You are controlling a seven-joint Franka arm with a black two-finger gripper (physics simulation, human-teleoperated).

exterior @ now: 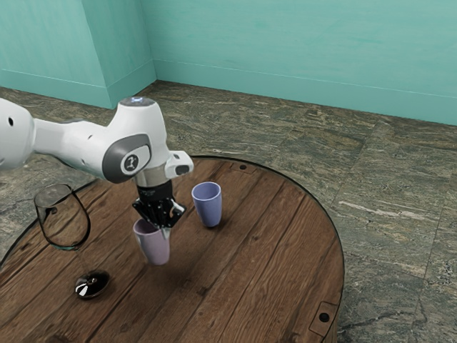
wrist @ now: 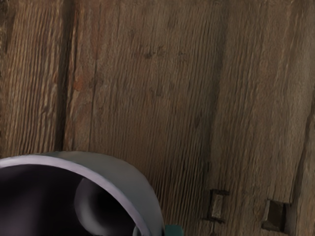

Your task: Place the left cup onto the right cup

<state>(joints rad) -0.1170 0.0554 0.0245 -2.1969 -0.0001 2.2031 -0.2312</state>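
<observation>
The white robot arm (exterior: 86, 146) reaches in from the exterior view's left over a round worktop of dark wooden planks (exterior: 271, 271). Its black claw (exterior: 163, 223) is clenched on the rim of a pale mauve tapered cup (exterior: 153, 244), which hangs mouth-up and slightly tilted beneath it. Whether the cup's base touches the wood cannot be told. A lavender-blue tapered cup (exterior: 207, 204) stands upright on the worktop, near the held cup toward the exterior view's right and a little farther from the camera; the two cups are apart. Toward the exterior view's left, a clear glass goblet bowl (exterior: 62, 216) stands near the worktop's edge, and a small dark glossy rounded object (exterior: 92, 284) lies on the planks below it. From the wrist, the held cup's rim (wrist: 106, 172) curves just under the hand above bare planks (wrist: 197, 98) with two small rectangular notches (wrist: 216, 204).
</observation>
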